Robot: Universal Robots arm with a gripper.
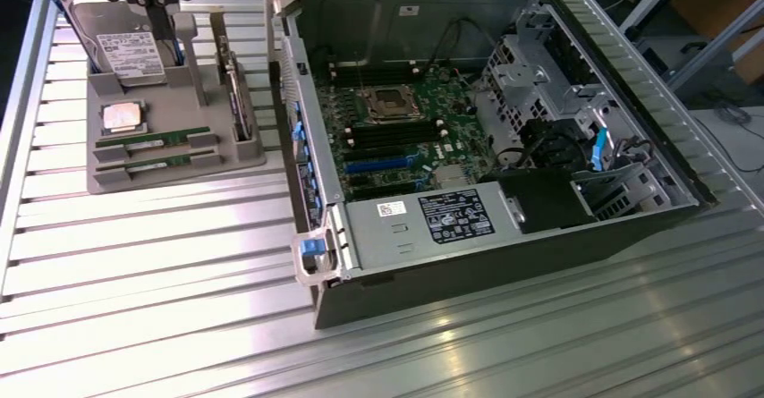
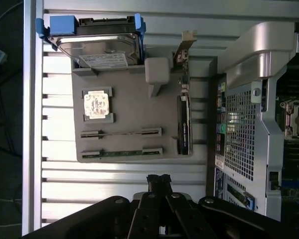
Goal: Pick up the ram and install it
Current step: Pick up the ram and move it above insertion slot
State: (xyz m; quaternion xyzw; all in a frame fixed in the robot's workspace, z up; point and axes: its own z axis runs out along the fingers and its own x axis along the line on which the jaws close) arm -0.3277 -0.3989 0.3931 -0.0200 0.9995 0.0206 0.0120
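Ribbed aluminium tabletop (image 1: 143,264) carries a grey plastic tray (image 2: 132,109) whose slots keep two thin green ram sticks (image 1: 156,140) on edge for grasping, while the black gripper (image 2: 159,180) hovers above it, jaws closed, empty.

The outer ram (image 2: 122,152) and the inner ram (image 2: 122,133), two thin green sticks alike, stood on edge in parallel slots of the grey tray (image 2: 129,107). They ran lengthwise across the line of the fingers (image 2: 153,182). Both sat clear of the fingertips, untouched. The outer one lay closer to them in the wrist view.
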